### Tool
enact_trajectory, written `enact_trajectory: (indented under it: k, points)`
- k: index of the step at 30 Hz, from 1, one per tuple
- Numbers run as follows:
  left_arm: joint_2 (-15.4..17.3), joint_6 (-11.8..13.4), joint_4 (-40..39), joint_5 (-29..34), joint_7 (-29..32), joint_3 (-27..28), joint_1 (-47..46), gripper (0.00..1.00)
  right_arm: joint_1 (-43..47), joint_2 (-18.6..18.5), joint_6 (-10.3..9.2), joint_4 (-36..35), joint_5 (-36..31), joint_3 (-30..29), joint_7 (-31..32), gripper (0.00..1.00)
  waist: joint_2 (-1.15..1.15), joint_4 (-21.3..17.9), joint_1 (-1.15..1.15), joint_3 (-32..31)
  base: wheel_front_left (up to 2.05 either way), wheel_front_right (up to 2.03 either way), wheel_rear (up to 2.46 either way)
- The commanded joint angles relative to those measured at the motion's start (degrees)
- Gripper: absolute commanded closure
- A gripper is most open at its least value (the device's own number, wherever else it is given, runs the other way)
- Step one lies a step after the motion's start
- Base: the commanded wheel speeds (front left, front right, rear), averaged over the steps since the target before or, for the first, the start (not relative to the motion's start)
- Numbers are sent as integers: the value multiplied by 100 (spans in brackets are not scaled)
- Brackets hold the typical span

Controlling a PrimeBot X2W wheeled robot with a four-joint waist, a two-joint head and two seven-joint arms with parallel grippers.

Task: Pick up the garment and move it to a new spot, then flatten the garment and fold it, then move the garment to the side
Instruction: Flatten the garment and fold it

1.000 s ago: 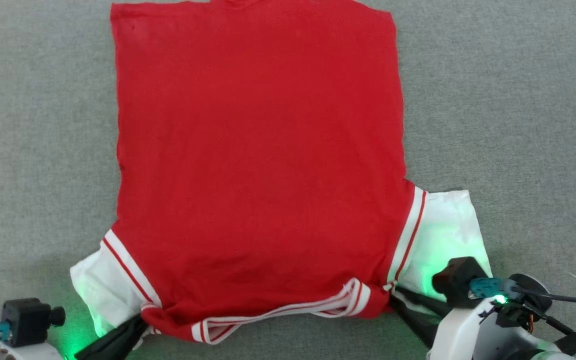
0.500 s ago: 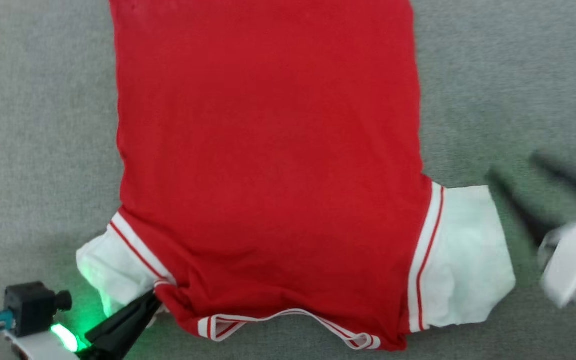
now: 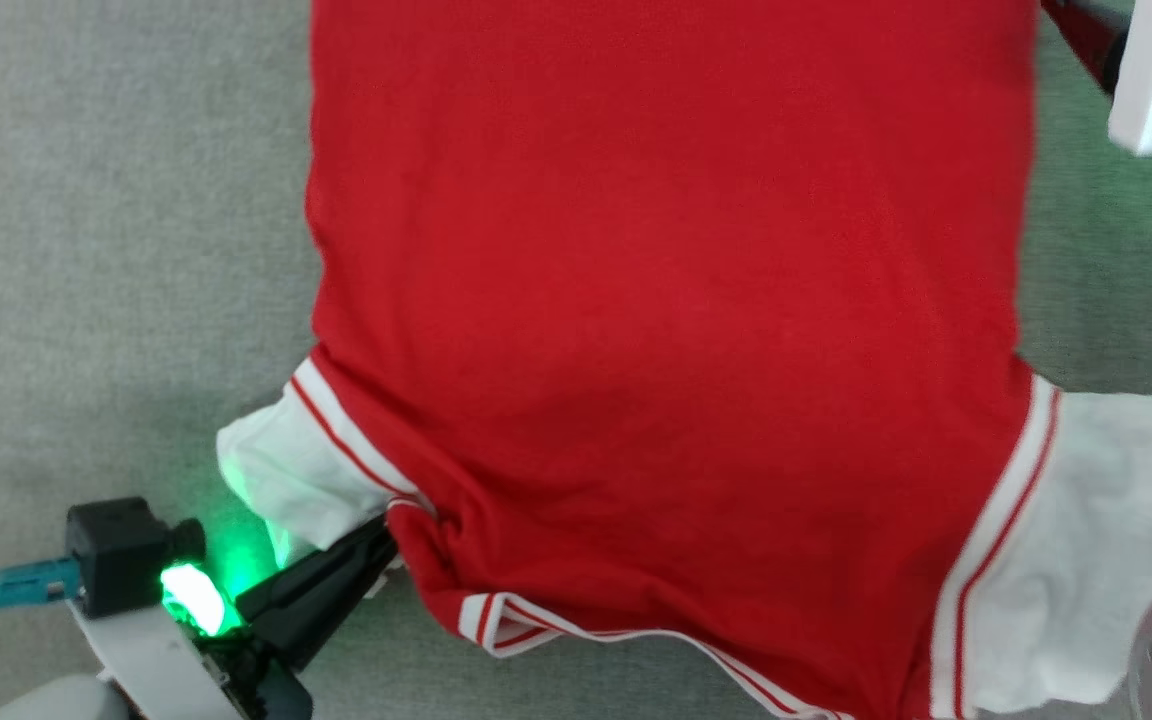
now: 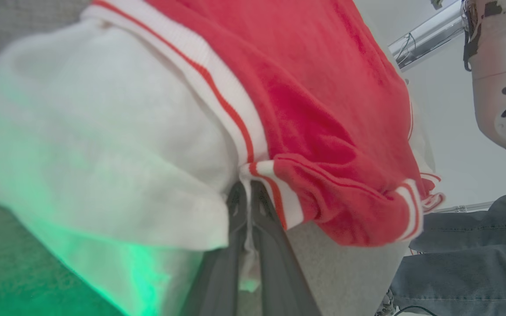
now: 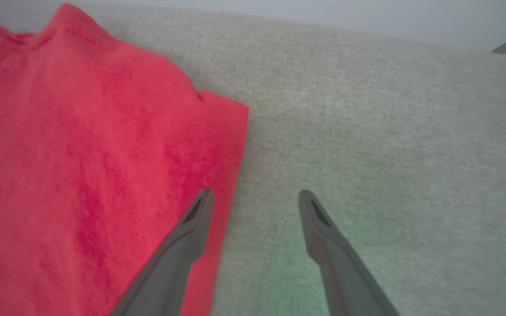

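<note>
Garment, a red soft-cotton jersey T-shirt with white sleeves and red-and-white stripe trim (image 3: 666, 300), lies spread plain side up on the grey woven surface (image 3: 86, 250). Its long axis runs from the collar nearest the robot to the hem farthest away. Left gripper (image 4: 246, 195) is clamped on cloth where sleeve meets shoulder. Right gripper (image 5: 255, 193), fingers parted, straddles the shirt's right side edge near the far hem corner, one finger over red cloth and one over bare surface. Judgement: the right arm is nearer the hem and must descend before pinching.
</note>
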Motion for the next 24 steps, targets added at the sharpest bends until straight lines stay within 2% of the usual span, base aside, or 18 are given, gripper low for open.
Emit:
enact_trajectory:
  k: [1,6,10,11,12,13,14,19,24]
  points:
    - [-131,29,202,-18,54,-126,-64,100,-211,51,-9,132,-146,-119,104,0,0,314,0,301,0,0,0]
    - [-203,51,298,-66,72,-371,-330,100,-776,223,-9,658,-734,-186,345,0,0,443,0,409,0,0,0]
    - [-261,64,365,-128,73,-428,-484,100,-943,270,-9,994,-905,-162,396,0,0,468,0,423,0,0,0]
    - [-279,65,380,-121,73,-420,-524,100,-930,287,-9,1058,-917,-158,378,21,0,468,0,417,0,0,0]
    - [-297,65,393,-118,73,-401,-557,100,-919,297,-9,1109,-899,-109,360,56,0,467,0,401,0,0,0]
    - [-310,65,410,-125,73,-375,-580,100,-923,305,-9,1136,-867,-73,290,97,0,458,0,378,0,0,0]
    - [-320,65,422,-137,73,-346,-584,100,-911,305,-9,1156,-846,-98,213,100,0,444,0,339,0,0,0]
    - [-312,64,466,-140,51,-181,-473,100,-733,195,-9,1066,-539,-144,-161,100,0,347,0,-3,0,0,0]
    - [-287,33,398,-125,32,-53,-258,100,53,-374,-9,410,244,178,-120,100,0,198,0,-491,0,0,0]
